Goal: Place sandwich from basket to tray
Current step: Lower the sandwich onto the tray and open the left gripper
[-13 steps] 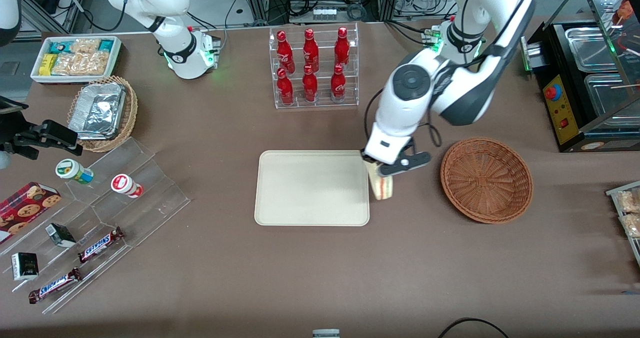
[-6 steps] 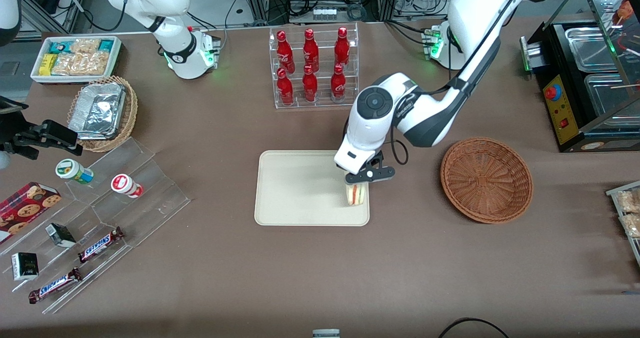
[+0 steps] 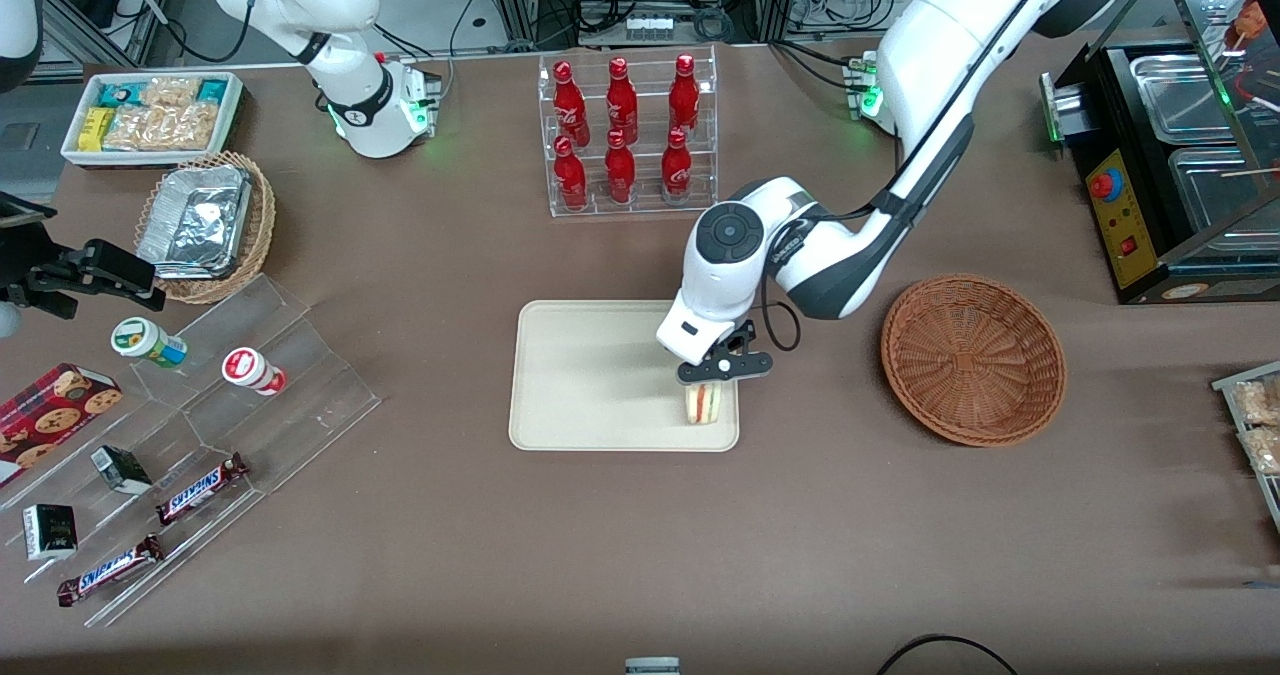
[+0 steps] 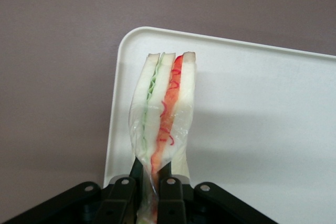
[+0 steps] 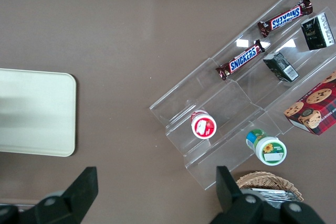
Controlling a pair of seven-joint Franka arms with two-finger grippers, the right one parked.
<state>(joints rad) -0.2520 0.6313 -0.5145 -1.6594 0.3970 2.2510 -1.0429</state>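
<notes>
While my gripper (image 3: 712, 373) holds the sandwich (image 3: 704, 404) pinched above the tray (image 3: 590, 375), at its corner toward the empty basket (image 3: 973, 358), I judge only lowering and release are left.

The left arm reached from its base down toward the front camera, elbow bent and wrist angled downward. Its end effector (image 3: 707, 383) hung low over the tray (image 3: 600, 375), its two black fingers (image 4: 170, 192) pinched tight on the sandwich (image 4: 165, 114), which stood upright on edge.
</notes>
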